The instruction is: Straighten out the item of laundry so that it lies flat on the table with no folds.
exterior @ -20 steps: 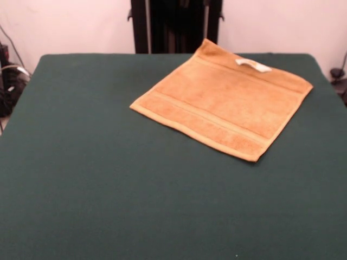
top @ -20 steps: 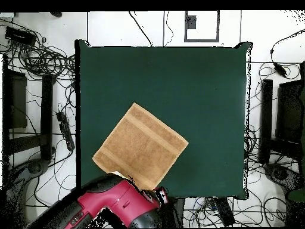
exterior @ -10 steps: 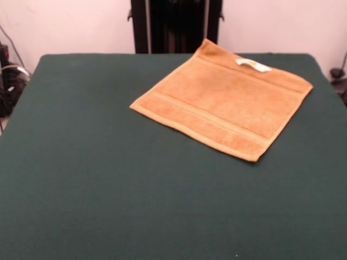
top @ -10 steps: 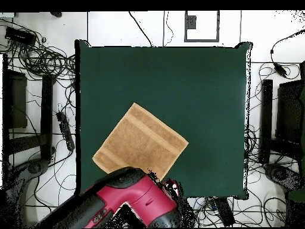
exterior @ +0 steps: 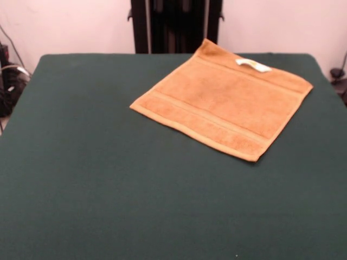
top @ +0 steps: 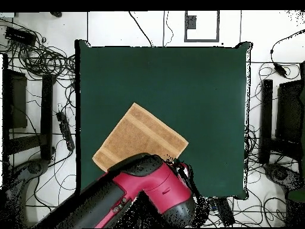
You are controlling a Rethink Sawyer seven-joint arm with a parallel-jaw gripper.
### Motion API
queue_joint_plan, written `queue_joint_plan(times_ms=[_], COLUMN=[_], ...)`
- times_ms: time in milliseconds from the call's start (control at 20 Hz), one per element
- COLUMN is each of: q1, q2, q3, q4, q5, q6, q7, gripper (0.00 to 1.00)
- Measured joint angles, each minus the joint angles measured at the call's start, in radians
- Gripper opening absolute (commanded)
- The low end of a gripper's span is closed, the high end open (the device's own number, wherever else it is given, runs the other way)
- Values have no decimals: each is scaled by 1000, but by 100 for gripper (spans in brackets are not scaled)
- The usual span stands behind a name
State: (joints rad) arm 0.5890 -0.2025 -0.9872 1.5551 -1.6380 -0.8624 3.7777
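The towel (exterior: pixel 222 103) is spread open, set cornerwise by the surface's (exterior: pixel 108 179) far edge on my base's side, no folds showing, so the job looks about done. My arm (top: pixel 140 194) hangs above its near corner in the overhead view, likely poised to check, and my claw's hidden, so I can't tell its state.

Illumination is even and diffuse in both views, with no single visible light source. The worktop (exterior: pixel 108 179) reads as uniformly matte, without glare or hot spots. The towel (exterior: pixel 222 100) casts only a thin, soft shadow along its near edge. Focus in the front view is slightly soft throughout. In the overhead view, the arm (top: pixel 131 194) appears large.
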Motion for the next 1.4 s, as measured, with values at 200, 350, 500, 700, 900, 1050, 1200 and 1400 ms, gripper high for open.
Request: queue_joint_plan(times_ms=[200,350,500,700,900,1050,1200,1400], q1=[-20,-27,-31,-36,-52,-68,-83,-100], q2=[-1,-1,0,0,-3,-3,-2,-2], q3=[0,0,0,0,6,13,21,32], q4=[-49,-81,-109,-135,-160,-176,-189,-211], q5=[2,3,4,6,15,22,27,31], q6=[3,2,2,2,10,23,37,55], q7=[0,0,0,0,0,0,0,0], gripper=[100,100,100,100,100,100,100,100])
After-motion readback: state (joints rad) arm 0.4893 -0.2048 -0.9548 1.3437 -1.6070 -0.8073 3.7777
